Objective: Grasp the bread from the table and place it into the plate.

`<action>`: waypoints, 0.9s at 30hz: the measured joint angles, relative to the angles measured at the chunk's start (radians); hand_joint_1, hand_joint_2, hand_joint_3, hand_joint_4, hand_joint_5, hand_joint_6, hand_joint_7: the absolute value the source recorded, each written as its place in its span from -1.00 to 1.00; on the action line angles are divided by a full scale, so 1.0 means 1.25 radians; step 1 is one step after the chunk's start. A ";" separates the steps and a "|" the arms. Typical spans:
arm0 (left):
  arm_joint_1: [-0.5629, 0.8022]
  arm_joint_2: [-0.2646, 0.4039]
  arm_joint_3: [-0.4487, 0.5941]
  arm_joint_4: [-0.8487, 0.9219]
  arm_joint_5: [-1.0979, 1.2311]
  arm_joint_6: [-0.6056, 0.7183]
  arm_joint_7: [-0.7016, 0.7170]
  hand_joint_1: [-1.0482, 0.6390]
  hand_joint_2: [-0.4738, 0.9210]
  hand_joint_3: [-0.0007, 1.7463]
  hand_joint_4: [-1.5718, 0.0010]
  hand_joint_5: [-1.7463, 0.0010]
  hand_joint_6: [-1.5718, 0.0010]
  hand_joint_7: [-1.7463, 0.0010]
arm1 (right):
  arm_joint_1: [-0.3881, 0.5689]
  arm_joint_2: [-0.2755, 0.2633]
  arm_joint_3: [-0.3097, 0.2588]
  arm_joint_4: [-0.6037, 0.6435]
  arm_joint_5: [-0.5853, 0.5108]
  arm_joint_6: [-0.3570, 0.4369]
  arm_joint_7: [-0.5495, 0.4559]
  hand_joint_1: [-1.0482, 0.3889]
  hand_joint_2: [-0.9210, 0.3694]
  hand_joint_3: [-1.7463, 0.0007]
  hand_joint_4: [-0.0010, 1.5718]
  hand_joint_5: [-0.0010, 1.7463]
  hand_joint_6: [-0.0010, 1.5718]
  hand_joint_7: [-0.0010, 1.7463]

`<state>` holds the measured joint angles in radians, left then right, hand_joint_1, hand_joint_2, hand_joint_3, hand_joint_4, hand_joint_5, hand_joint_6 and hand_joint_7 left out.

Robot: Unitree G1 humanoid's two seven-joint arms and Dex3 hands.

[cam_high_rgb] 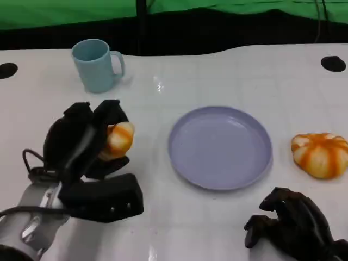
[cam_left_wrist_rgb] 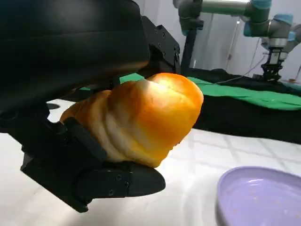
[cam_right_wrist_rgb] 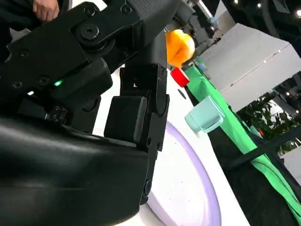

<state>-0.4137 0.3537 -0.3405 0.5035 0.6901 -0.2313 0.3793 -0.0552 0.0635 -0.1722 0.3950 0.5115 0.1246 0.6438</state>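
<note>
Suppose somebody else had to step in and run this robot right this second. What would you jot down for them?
Left hand: holds the bread in its fingers, to the left of the plate, which has nothing in it.
Right hand: hovers above the table near its front edge, fingers curled in, holding nothing.
A second orange-striped bun lies on the table to the right of the plate; a blue mug stands at the back left.
Done: the bread is grasped.
Left: carry it over the plate and let go.
</note>
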 measured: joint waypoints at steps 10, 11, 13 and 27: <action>-0.070 -0.044 -0.009 0.018 0.002 -0.033 -0.003 -0.03 0.56 -0.19 -0.03 -1.00 0.15 -0.80 | 0.013 0.000 0.005 -0.004 0.000 -0.003 0.003 -1.00 -0.68 0.99 1.00 -0.16 1.00 -0.56; -0.077 -0.048 -0.011 0.029 0.002 -0.040 -0.003 -0.03 0.53 -0.14 -0.03 -1.00 0.21 -0.92 | 0.013 0.000 0.005 -0.005 0.000 -0.003 0.003 -1.00 -0.68 0.99 1.00 -0.15 1.00 -0.56; -0.097 -0.066 -0.018 0.060 0.001 -0.054 -0.003 -0.03 0.52 -0.11 -0.03 -1.00 0.25 -0.98 | 0.014 -0.002 0.005 -0.006 0.000 -0.003 0.003 -1.00 -0.68 0.99 1.00 -0.15 1.00 -0.56; -0.246 -0.177 -0.078 0.245 -0.005 -0.110 -0.020 -0.07 0.33 0.22 -0.09 -1.00 0.18 -1.00 | 0.019 -0.005 0.007 -0.015 -0.004 -0.002 -0.001 -1.00 -0.70 0.99 1.00 -0.13 1.00 -0.56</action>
<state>-0.7215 0.1330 -0.4375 0.8098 0.6841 -0.3693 0.3537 -0.0314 0.0570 -0.1629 0.3762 0.5060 0.1215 0.6425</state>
